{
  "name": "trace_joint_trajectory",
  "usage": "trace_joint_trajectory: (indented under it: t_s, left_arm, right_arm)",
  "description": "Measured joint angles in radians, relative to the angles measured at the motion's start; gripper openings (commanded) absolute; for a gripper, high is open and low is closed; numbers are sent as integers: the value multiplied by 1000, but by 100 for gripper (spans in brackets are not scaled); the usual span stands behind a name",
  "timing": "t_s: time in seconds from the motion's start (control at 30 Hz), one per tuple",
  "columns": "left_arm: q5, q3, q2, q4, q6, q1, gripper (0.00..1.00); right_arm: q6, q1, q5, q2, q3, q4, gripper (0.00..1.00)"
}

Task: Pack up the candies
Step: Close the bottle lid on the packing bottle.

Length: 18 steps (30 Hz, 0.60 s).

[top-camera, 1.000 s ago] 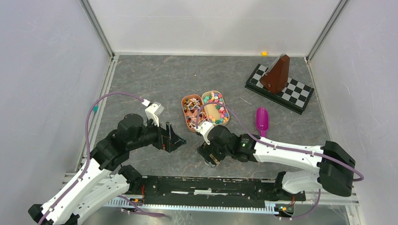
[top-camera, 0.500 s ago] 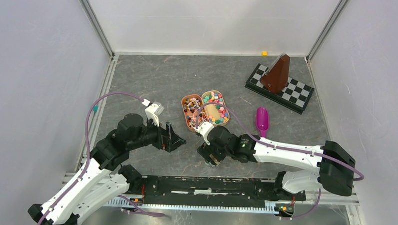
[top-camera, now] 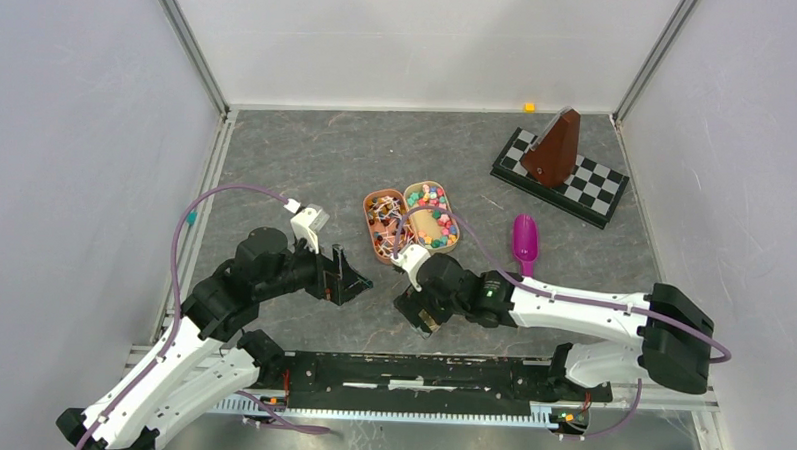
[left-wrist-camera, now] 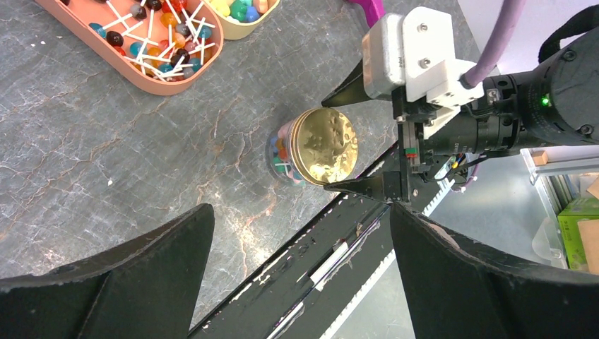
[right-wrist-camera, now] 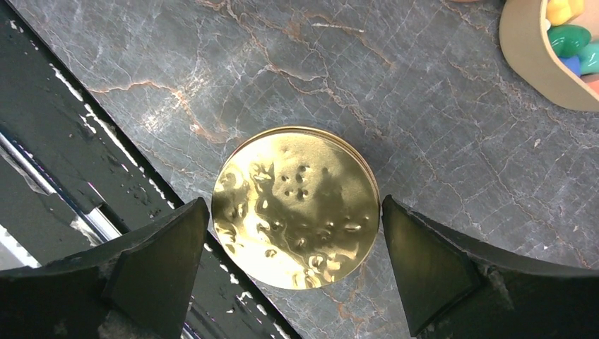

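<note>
The candies (top-camera: 432,199) partly fill a tan oval tray (top-camera: 453,223) at mid table; the candies also show in the left wrist view (left-wrist-camera: 244,8) and the right wrist view (right-wrist-camera: 568,39). A glass jar with a gold lid (right-wrist-camera: 295,205) stands upright near the front rail, with coloured candies inside its wall (left-wrist-camera: 281,150). My right gripper (right-wrist-camera: 295,201) is open and straddles the lid, a thin gap on each side; it hides the jar in the top view (top-camera: 419,311). My left gripper (top-camera: 348,278) is open and empty, left of the jar, and points at it (left-wrist-camera: 300,208).
An orange-brown tray of lollipop-like sweets (top-camera: 369,220) adjoins the candy tray. A purple scoop (top-camera: 524,239) lies to the right. A brown metronome (top-camera: 557,146) stands on a checkered board (top-camera: 586,187) at back right. The black rail (top-camera: 419,371) runs along the front edge.
The right gripper has stayed in place over the jar. The left arm has not moved.
</note>
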Motion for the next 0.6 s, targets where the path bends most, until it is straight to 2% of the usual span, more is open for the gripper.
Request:
trace_joint_trajectory:
  t_s: [0.6]
  left_arm:
    - [0, 0, 2, 0, 0, 0, 100]
  right_arm:
    - [10, 5, 45, -113, -2, 5, 98]
